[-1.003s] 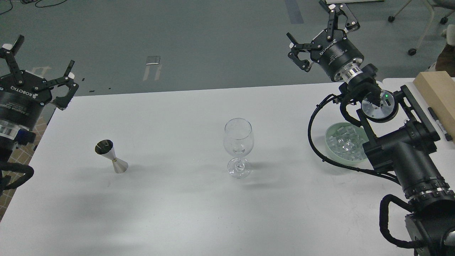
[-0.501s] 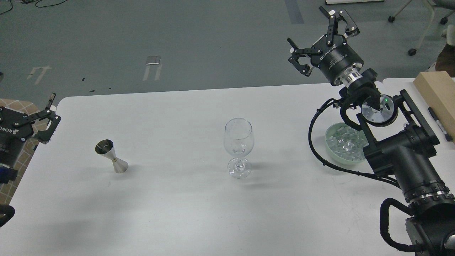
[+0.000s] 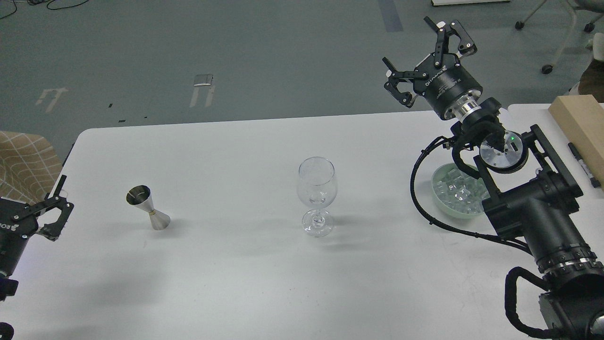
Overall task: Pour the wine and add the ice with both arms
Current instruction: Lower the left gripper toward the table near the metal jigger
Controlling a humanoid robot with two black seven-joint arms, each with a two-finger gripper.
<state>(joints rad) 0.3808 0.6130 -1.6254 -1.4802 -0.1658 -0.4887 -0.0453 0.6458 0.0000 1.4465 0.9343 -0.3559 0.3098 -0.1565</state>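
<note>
An empty clear wine glass stands upright at the middle of the white table. A steel jigger stands to its left. Clear ice cubes lie in a pale green bowl at the right, partly hidden by my right arm. My right gripper is open and empty, raised above the table's far edge, behind the bowl. My left gripper sits low at the left edge, left of the jigger, mostly cut off; its visible fingers look spread and hold nothing.
A wooden block and a black marker lie at the table's right edge. A tan patterned chair shows off the table's left side. Grey floor lies beyond the far edge.
My left arm has dropped down and back toward the lower left, uncovering the tan chair. My right gripper has shifted only slightly. The glass, jigger and bowl have not moved.
</note>
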